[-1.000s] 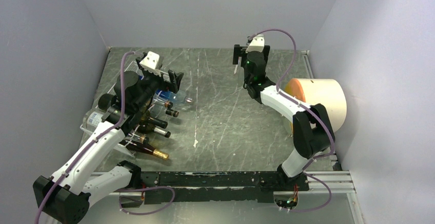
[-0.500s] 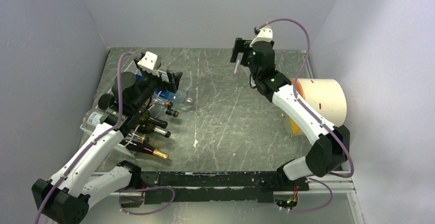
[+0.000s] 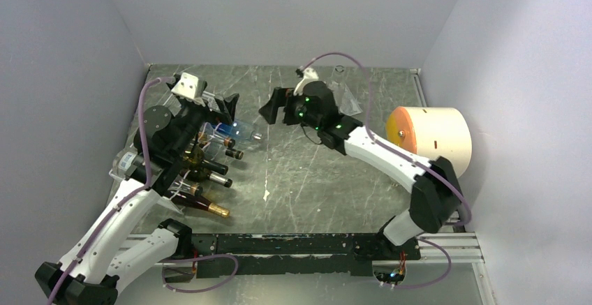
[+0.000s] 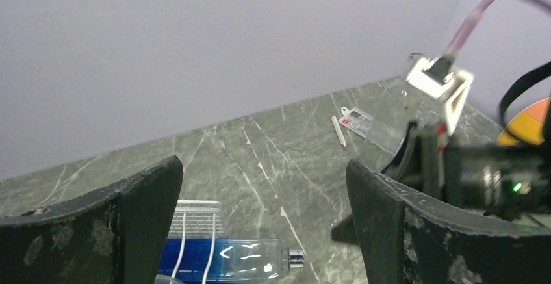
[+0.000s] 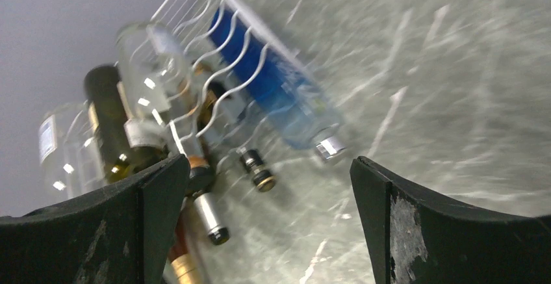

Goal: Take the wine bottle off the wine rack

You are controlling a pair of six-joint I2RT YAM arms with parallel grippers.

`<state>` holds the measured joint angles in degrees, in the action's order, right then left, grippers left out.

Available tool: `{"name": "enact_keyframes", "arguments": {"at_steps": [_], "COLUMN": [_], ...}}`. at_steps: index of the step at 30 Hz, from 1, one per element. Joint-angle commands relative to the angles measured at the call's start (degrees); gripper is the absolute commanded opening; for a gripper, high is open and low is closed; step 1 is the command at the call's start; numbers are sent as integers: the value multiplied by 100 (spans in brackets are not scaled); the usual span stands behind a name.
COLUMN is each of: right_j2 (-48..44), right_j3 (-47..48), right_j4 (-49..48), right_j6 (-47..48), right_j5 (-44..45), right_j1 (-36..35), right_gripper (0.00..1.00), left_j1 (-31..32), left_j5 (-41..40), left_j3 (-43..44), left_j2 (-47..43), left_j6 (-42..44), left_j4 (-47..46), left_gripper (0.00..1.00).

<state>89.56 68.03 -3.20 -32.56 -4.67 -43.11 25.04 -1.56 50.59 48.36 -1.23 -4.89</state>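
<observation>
On the grey marbled table [image 3: 314, 172], at the top view's left, you see the white wavy wire rack [image 4: 195, 209]. The blue-and-clear wine bottle [image 5: 279, 79] lies in it, cap pointing frame-right. The left gripper [image 4: 263, 167] and right gripper [image 5: 269, 164] are spread wide, holding nothing.

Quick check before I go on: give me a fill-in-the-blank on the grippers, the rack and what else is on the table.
1. The left gripper and the right gripper both have their jaws ____.
2. Seen from the top camera, the wine rack stands on the ____ side of the table.
3. The blue bottle lies in the rack, and its cap is ____ in colour.
4. The cream cylinder has an ____ face.

Missing words: open; left; silver; orange
</observation>
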Motion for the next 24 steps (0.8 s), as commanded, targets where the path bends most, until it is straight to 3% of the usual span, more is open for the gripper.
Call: {"name": "enact_keyframes", "arguments": {"at_steps": [1, 4, 11, 17, 24], "right_j2": [481, 889, 1698, 2428, 2971], "right_j3": [-156, -101, 140, 393, 562], "right_j4": [-1288, -1786, -2419, -3182, -3651], "right_j6": [-835, -1264, -1919, -2398, -2639], "right_j5": [-1365, -1835, -1901, -2268, -2101], "right_j1": [-291, -388, -596, -714, -778], "right_gripper": [100, 100, 99, 86, 74], "left_j1": [-60, -63, -60, -60, -60], "left_j5": [-164, -144, -164, -133, -10], "left_j3": [-32, -33, -53, -60, -30], "left_j2": [-21, 2, 24, 83, 160], "left_j6": [20, -7, -5, 9, -32], "left_j4": [-157, -162, -179, -192, -172], "left_gripper": [99, 99, 99, 99, 99]}}
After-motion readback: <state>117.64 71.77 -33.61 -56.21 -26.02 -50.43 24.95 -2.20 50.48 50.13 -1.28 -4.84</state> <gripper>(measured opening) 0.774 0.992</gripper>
